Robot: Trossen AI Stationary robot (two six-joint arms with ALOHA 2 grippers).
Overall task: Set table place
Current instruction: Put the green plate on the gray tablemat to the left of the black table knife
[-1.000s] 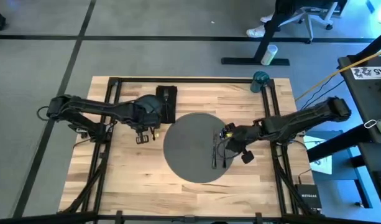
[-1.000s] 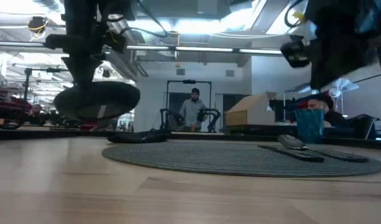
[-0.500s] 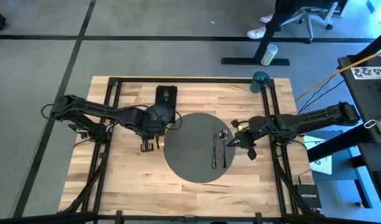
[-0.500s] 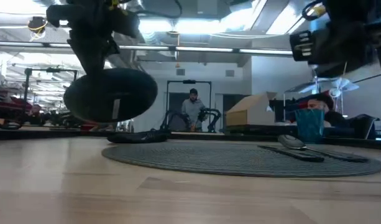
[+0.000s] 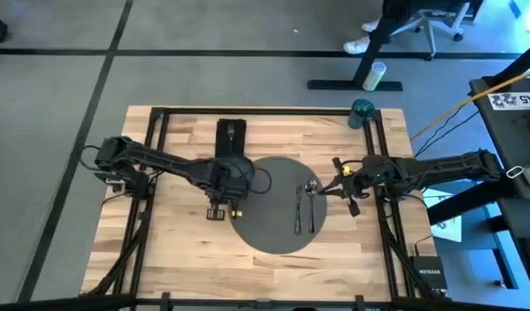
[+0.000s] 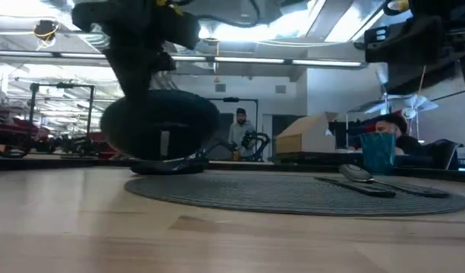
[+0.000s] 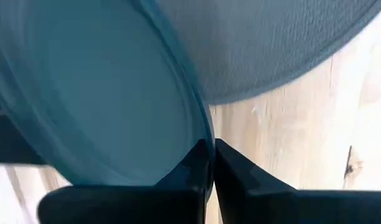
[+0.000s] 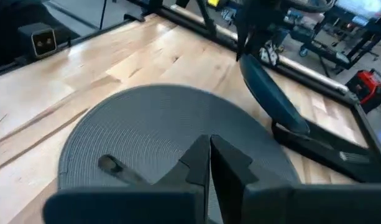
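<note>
— Placemat (image 5: 277,205) location?
— Centre of the counter (image 5: 178,242). Left tool (image 7: 210,163) pinches the tilted plate (image 7: 97,99) at its front edge; right tool (image 8: 210,152), fingers together, holds nothing.

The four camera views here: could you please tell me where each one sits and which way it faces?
High view: overhead, straight down on the table; both arms show.
Low view: table-top height, level across the placemat into the room; arms enter from above.
Left wrist view: on the left arm, past the left gripper pinching the plate.
Right wrist view: on the right arm, past the shut right gripper, across the placemat toward the left arm.
All four share the placemat and the plate.
</note>
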